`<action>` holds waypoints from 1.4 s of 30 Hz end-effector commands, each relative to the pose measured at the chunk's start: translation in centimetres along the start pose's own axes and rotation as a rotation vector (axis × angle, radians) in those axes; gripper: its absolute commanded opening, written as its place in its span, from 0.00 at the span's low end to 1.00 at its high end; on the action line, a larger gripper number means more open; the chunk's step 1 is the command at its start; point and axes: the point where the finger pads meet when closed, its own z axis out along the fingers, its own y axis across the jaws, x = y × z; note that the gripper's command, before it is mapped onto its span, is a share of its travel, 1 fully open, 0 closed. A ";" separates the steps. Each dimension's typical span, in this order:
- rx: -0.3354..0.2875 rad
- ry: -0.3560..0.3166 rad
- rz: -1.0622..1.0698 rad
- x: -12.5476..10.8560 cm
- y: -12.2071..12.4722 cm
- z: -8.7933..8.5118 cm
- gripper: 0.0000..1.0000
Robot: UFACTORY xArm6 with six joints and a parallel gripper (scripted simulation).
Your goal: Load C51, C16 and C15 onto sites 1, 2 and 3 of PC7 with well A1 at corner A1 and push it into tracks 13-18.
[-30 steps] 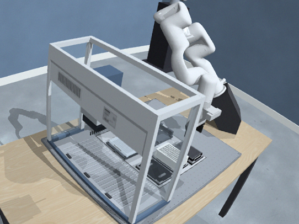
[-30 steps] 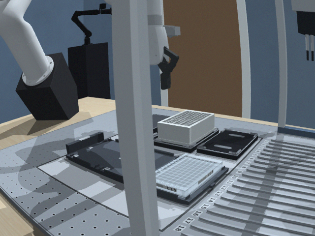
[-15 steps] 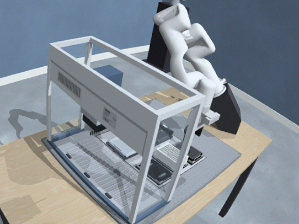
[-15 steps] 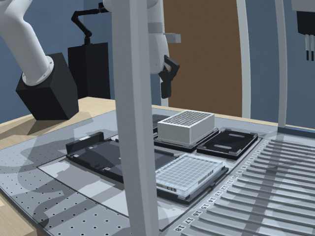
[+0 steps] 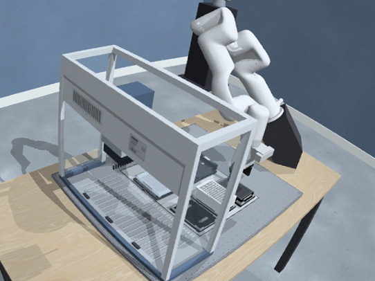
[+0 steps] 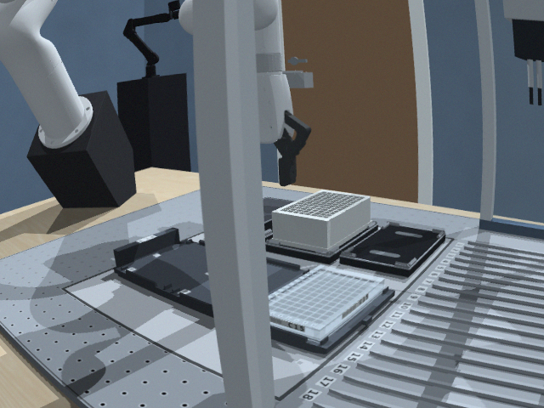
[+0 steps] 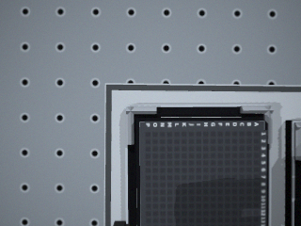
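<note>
My gripper is open and empty. It hangs above nest S1, behind the deep-well block; a frame post partly hides it. The dark 384-well plate C16 lies in nest S1 right under the wrist camera, and my fingers do not show in that view. The white deep-well block C51 stands in nest S2. Nest S3 is empty. The black carrier PC7 lies on the apron. The clear 96-well plate C15 sits on the carrier's end nearest the rails. The carrier's other sites are bare.
The instrument's white frame stands over the rails, and one post blocks part of the exterior view. Track numbers run along the apron edge. A perforated grey base plate surrounds the nests.
</note>
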 end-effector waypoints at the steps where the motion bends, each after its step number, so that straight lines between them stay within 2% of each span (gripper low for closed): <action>1: -0.002 0.001 0.001 0.1 0.1 0.6 1.00; 17: -0.002 0.001 0.001 0.0 0.1 2.9 1.00; 31: -0.002 0.001 0.001 0.0 0.1 2.9 1.00; 42: -0.002 0.001 0.000 0.0 0.1 3.6 1.00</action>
